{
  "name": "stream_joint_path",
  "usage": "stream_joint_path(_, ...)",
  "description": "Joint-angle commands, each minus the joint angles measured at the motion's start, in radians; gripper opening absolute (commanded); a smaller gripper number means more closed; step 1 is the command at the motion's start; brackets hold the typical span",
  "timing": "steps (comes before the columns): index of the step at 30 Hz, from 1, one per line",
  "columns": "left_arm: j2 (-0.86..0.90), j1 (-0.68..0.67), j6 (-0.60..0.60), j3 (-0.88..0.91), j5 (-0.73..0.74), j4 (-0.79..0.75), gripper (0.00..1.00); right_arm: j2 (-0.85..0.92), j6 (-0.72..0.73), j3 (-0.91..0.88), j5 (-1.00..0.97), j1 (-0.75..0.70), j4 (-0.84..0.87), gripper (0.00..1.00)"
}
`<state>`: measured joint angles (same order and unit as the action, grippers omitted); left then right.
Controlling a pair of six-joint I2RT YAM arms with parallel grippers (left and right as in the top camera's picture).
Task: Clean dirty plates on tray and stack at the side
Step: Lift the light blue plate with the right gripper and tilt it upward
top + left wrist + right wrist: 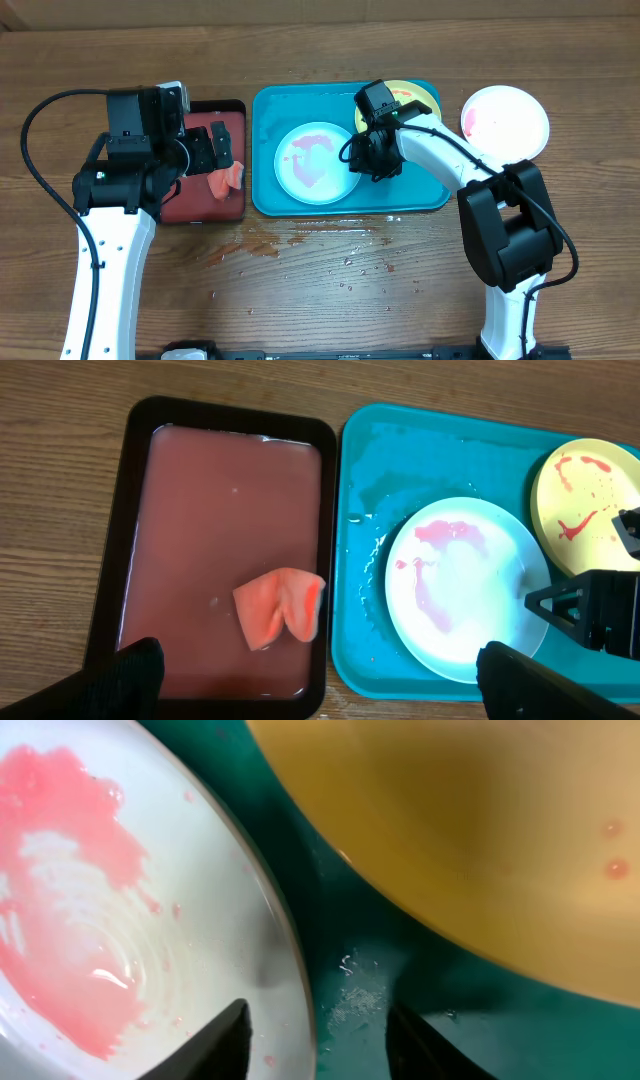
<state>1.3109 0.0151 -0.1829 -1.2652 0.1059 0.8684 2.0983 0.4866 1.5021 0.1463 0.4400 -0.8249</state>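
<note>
The turquoise tray holds a light blue plate smeared with red sauce and a yellow-green plate with red spots. A white plate with a red smear lies on the wood right of the tray. My right gripper is open and low over the tray. In the right wrist view it straddles the blue plate's right rim, with the yellow-green plate beyond. My left gripper is open and empty above the black-rimmed tray. The left wrist view also shows both plates.
A black-rimmed tray of reddish liquid stands left of the turquoise tray, with an orange cloth lying in it. Water drops and smears lie on the wood in front of the turquoise tray.
</note>
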Motion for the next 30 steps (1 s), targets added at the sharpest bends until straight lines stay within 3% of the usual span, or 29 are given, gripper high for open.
stream_joint_path(1, -0.017, 0.004, 0.011, -0.013, 0.018, -0.009, 1.0, -0.007, -0.001, -0.01, 0.016, -0.002, 0.02, 0.38)
stream_joint_path(5, -0.017, 0.004, 0.011, -0.013, 0.018, -0.013, 1.0, -0.007, -0.001, -0.01, 0.016, -0.002, 0.037, 0.26)
stream_joint_path(8, -0.017, 0.004, 0.011, -0.013, 0.018, -0.012, 1.0, -0.007, -0.001, -0.01, 0.016, -0.002, 0.038, 0.06)
stream_joint_path(9, -0.017, 0.004, 0.011, -0.013, 0.018, -0.012, 1.0, -0.007, -0.001, -0.01, 0.016, -0.002, 0.038, 0.04)
stream_joint_path(19, -0.017, 0.004, 0.011, -0.013, 0.018, -0.003, 1.0, -0.021, -0.099, 0.068, 0.07, -0.01, -0.006, 0.04)
stream_joint_path(30, -0.017, 0.004, 0.011, -0.013, 0.018, -0.003, 1.0, -0.121, -0.15, 0.377, -0.373, -0.008, -0.236, 0.04)
